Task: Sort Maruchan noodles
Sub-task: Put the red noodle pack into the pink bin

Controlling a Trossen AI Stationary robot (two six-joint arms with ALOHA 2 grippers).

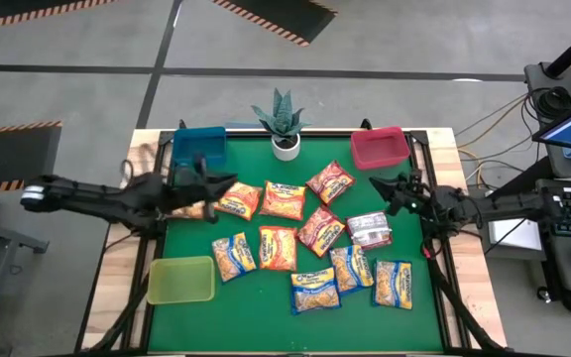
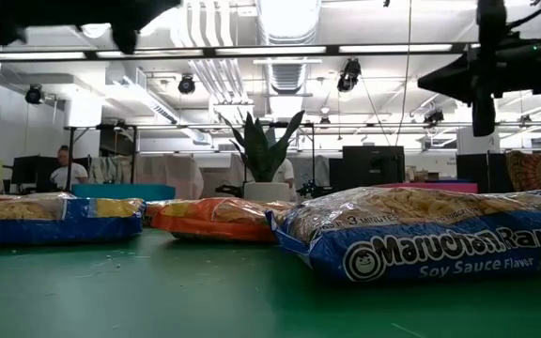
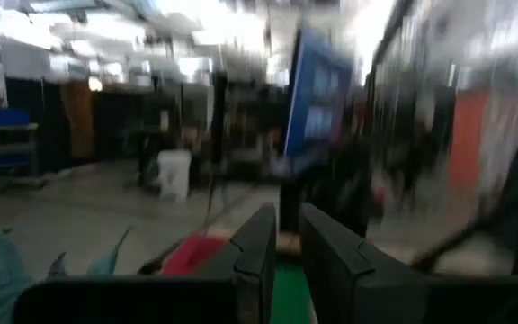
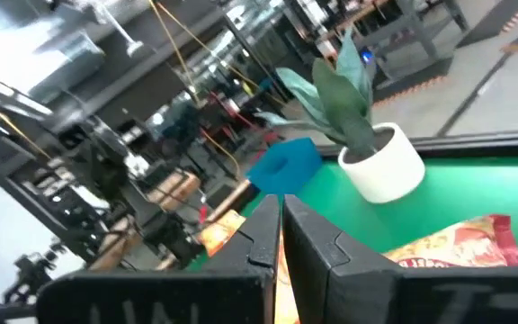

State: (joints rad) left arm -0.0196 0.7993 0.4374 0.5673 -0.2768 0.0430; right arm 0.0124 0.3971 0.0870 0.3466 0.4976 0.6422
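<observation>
About a dozen Maruchan noodle packets lie flat on the green mat: orange ones (image 1: 238,198) (image 1: 284,199) (image 1: 278,248), red ones (image 1: 330,181) (image 1: 320,229), a silvery-grey one (image 1: 369,230) and blue-edged yellow ones (image 1: 233,256) (image 1: 314,291) (image 1: 393,284). My left gripper (image 1: 221,186) hovers to the right of the far-left orange packet, below the blue bin (image 1: 198,147); its fingers (image 3: 259,247) stand close together and hold nothing. My right gripper (image 1: 380,185) hangs shut and empty in the air between the red bin (image 1: 380,147) and the silvery packet.
A potted plant (image 1: 284,124) stands at the far edge between the blue and red bins. A yellow-green bin (image 1: 180,280) sits at the near left. In the low view a blue-edged packet (image 2: 421,235) lies close to the near edge. People sit beyond the table.
</observation>
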